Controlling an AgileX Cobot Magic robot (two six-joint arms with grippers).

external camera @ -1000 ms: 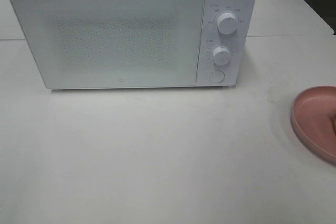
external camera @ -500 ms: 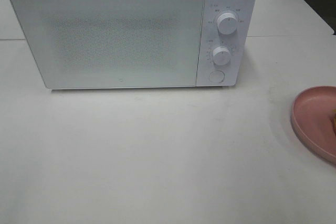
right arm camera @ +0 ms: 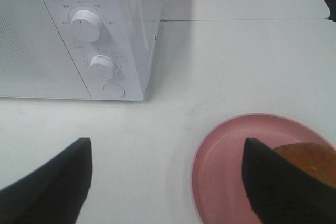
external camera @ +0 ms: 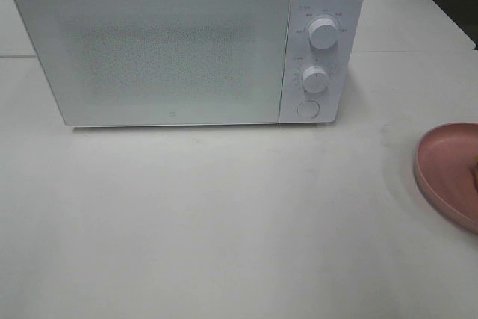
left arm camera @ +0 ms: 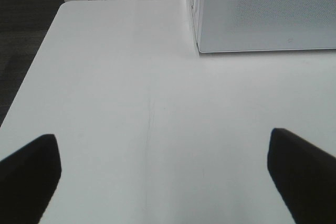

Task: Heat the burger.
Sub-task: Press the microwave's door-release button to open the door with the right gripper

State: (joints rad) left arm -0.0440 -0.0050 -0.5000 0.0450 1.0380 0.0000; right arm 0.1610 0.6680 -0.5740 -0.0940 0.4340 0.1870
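The burger (right arm camera: 310,158) shows its golden-brown bun on a round pink plate (right arm camera: 226,171), partly hidden behind one dark finger (right arm camera: 275,187) of my right gripper (right arm camera: 165,182). That gripper is open with only bare table and the near edge of the plate between its fingers. In the exterior high view only part of the pink plate (external camera: 447,173) shows at the right edge, and neither gripper appears. My left gripper (left arm camera: 168,182) is open wide over bare white table, holding nothing.
A white microwave (external camera: 187,50) stands at the back with its door shut; it also shows as microwave (left arm camera: 262,9) and microwave (right arm camera: 79,24). Its panel carries two knobs (external camera: 323,33) and a round button (external camera: 307,109). The white table (external camera: 224,222) spreads in front.
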